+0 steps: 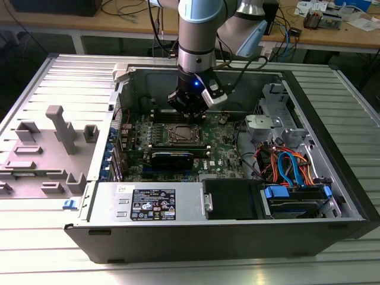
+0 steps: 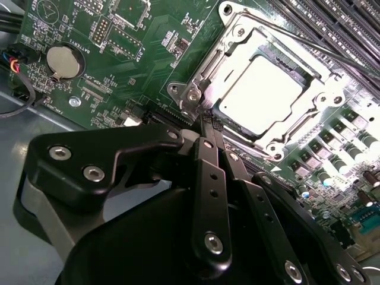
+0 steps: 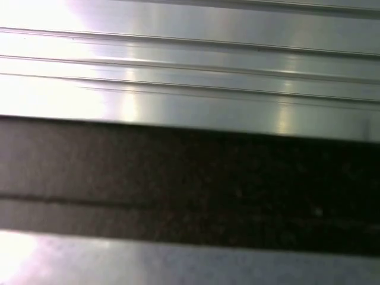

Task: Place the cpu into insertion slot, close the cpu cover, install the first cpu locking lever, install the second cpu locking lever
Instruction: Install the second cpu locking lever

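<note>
In the second wrist view the cpu (image 2: 264, 89) already sits in the insertion slot (image 2: 222, 113), and the cpu cover (image 2: 323, 89) lies flat over it, framing the chip. The tool (image 2: 208, 127) has its fingers pressed together, empty, their tips at the socket's corner beside a thin lever (image 2: 309, 44). In the exterior view the tool (image 1: 189, 114) hangs just beyond the socket. Seating and cover look done; the lever work seems unfinished.
</note>
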{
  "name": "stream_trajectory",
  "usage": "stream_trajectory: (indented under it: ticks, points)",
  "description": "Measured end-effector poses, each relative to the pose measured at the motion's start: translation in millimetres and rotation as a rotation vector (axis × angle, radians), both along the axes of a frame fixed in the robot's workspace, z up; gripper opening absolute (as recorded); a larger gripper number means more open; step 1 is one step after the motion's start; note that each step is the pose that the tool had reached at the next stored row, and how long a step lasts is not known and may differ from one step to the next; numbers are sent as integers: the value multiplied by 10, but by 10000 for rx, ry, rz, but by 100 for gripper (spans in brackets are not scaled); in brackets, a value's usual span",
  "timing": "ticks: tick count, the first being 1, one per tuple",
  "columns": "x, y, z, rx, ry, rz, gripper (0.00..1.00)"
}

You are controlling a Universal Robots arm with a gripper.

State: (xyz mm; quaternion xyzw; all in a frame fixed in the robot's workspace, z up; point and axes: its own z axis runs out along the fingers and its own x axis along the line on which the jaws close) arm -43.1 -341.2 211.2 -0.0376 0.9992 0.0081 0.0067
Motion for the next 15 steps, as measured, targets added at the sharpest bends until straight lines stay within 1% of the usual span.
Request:
stream_trajectory:
  ticks: [3, 5, 15]
  points:
    - [0, -5, 0, 0, 0, 0, 11]
    - [0, -16, 0, 0, 0, -1, 11]
    - [0, -26, 0, -1, 0, 0, 11]
